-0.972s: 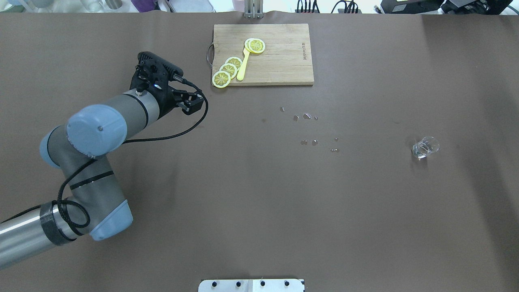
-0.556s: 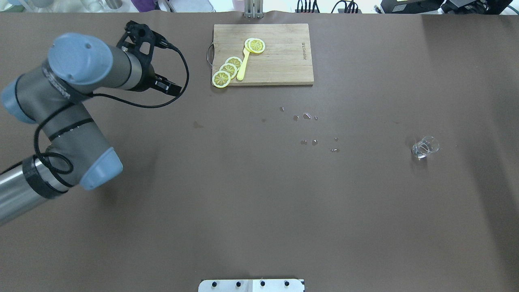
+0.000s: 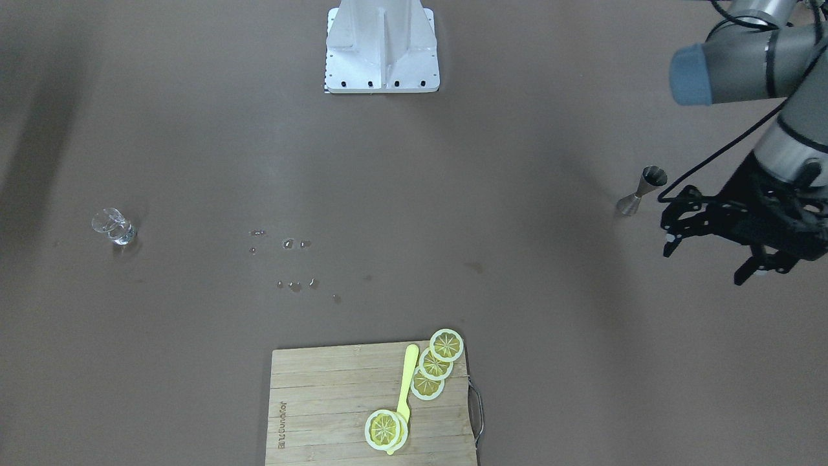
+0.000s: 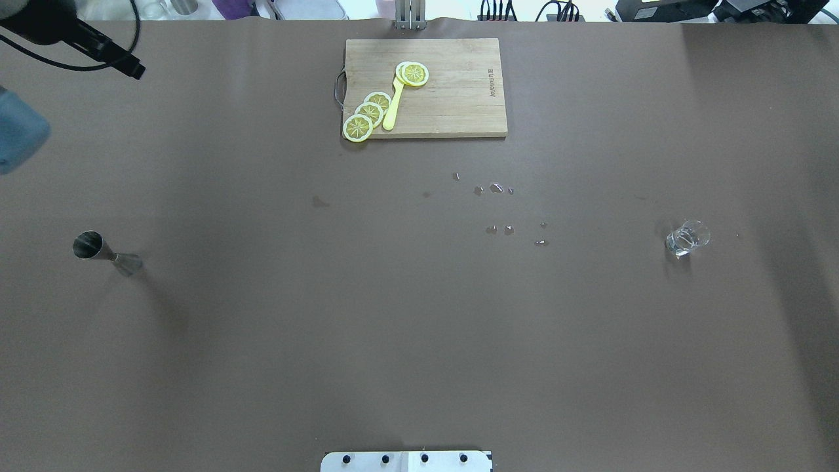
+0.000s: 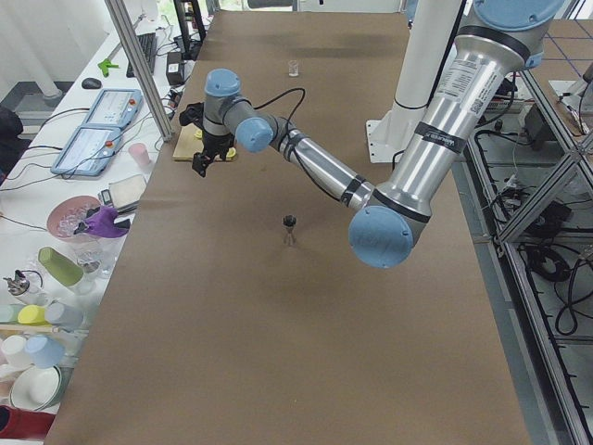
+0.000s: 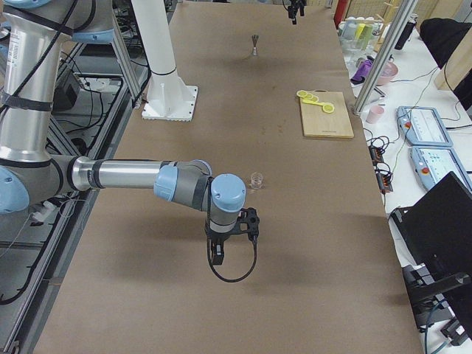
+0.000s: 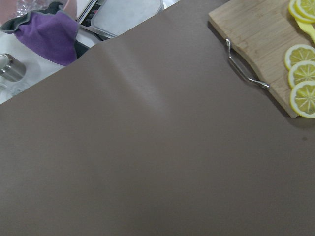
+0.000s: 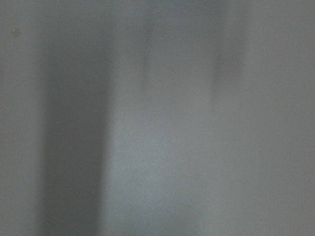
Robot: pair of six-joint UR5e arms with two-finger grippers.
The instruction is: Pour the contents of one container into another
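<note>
The small clear glass [image 4: 687, 237] stands alone on the right side of the brown table, also seen from across the table [image 3: 114, 226]. The steel hourglass jigger [image 4: 105, 252] stands upright far to the left [image 3: 642, 191]. My left gripper [image 3: 706, 264] hovers past the jigger toward the table's far left corner, open and empty, well apart from it. My right gripper [image 6: 218, 254] shows only in the right side view, well above the table on the near side of the glass [image 6: 257, 179]; I cannot tell its state. The right wrist view is a grey blur.
A wooden cutting board [image 4: 459, 98] with lemon slices [image 4: 367, 115] and a yellow utensil lies at the far middle. Several water drops [image 4: 498, 190] dot the table centre. Cups, a purple cloth [image 7: 47, 34] and clutter sit beyond the far left edge.
My left arm has swung up and away to the far left, almost leaving the overhead view. This uncovered the jigger standing at the left. The glass has not moved.
</note>
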